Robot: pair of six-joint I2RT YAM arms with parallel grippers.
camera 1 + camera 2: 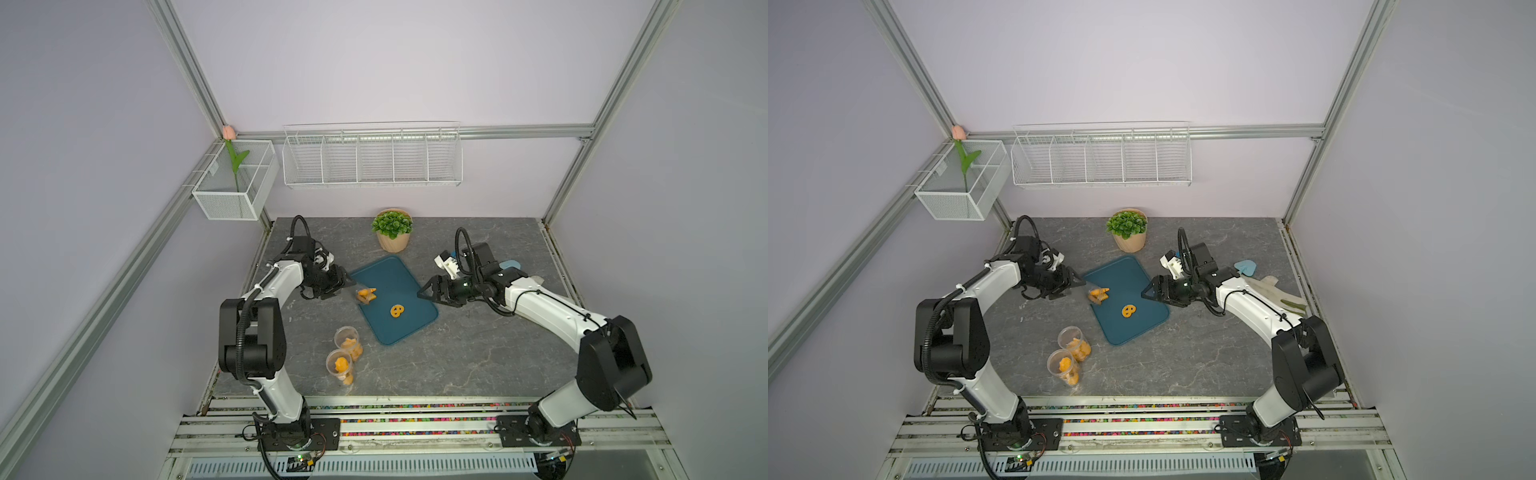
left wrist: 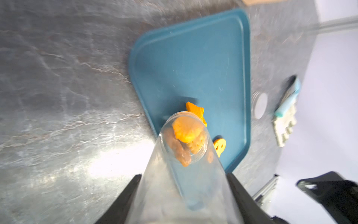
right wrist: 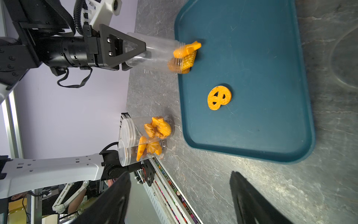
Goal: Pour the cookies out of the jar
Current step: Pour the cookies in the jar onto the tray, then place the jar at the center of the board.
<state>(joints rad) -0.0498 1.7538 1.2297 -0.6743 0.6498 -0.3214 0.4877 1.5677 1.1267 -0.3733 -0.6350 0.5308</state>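
My left gripper (image 1: 351, 284) (image 2: 184, 175) is shut on a clear jar (image 3: 160, 52), tipped on its side with its mouth over the left edge of the teal tray (image 1: 399, 282). Several orange cookies (image 3: 186, 56) (image 2: 186, 130) crowd the jar's mouth, one fish shape sticking out. A pretzel cookie (image 1: 397, 310) (image 3: 219, 97) lies flat on the tray. Two more jars, lidded and with cookies in them, stand upright near the table's front left. At the tray's right edge hovers my right gripper (image 1: 420, 292) (image 3: 181, 174), open and holding nothing.
A potted plant (image 1: 392, 228) stands behind the tray. A clear lid (image 2: 260, 105) lies on the table to the tray's right. A blue heart-shaped piece (image 1: 1245, 267) and pale cloth-like items (image 1: 1279, 295) lie under the right arm. Wire baskets (image 1: 372, 156) hang on the back wall.
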